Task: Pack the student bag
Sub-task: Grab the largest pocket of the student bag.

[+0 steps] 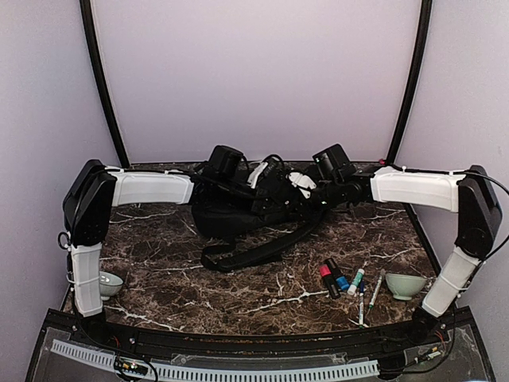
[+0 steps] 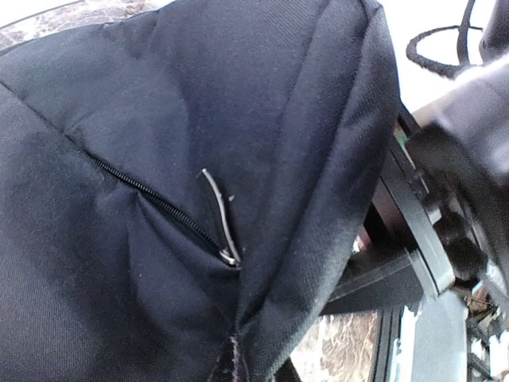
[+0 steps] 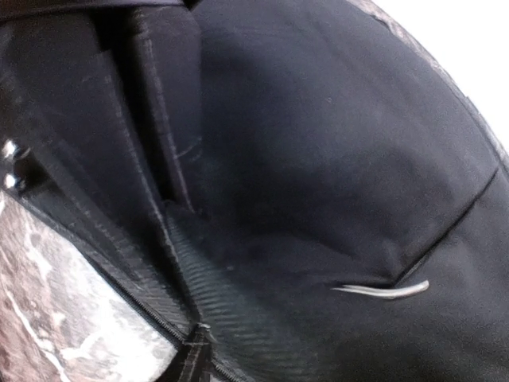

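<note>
The student bag (image 1: 238, 216) is a black fabric backpack lying at the back middle of the marble table, with a strap (image 1: 262, 248) trailing forward. Both grippers meet on its top. My left gripper (image 1: 269, 185) pinches a gathered fold of bag fabric (image 2: 231, 350) just below a zip pull (image 2: 219, 215); its fingers are hidden by cloth. My right gripper (image 1: 307, 189) is closing on the bag's zip edge (image 3: 193, 350), beside the dark opening (image 3: 159, 119). Several markers and pens (image 1: 343, 278) lie loose at the front right.
A pale green bowl (image 1: 406, 285) stands at the front right and another (image 1: 111, 282) at the front left beside the left arm. The table's rear rail (image 2: 413, 263) runs close behind the bag.
</note>
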Controlling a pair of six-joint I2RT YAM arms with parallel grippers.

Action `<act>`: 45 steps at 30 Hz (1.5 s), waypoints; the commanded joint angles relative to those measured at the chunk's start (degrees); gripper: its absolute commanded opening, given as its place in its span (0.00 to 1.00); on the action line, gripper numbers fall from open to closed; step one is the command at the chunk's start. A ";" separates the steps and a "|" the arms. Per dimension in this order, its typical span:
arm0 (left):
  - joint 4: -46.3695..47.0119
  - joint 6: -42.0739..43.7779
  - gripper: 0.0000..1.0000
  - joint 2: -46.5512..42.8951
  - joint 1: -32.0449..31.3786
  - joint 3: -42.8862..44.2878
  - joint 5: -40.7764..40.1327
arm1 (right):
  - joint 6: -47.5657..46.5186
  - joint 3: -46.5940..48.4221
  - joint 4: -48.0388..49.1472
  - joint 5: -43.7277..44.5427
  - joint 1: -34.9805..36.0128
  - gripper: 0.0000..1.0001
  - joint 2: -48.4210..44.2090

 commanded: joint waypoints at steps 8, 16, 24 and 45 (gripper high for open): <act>-3.80 7.11 0.00 -4.30 -5.03 2.44 8.64 | -0.49 6.69 5.34 -3.09 0.09 0.02 -1.97; -5.15 8.90 0.00 -4.93 -4.94 1.59 0.40 | 0.71 6.52 -0.77 -11.05 -0.64 0.00 -4.45; -0.73 6.56 0.00 -5.46 -5.07 0.63 1.19 | 6.37 6.91 2.23 -15.99 -1.77 0.08 -2.44; -3.12 8.76 0.00 -5.98 -6.08 -0.12 -2.46 | 13.00 5.61 4.89 -18.88 -9.61 0.00 -1.25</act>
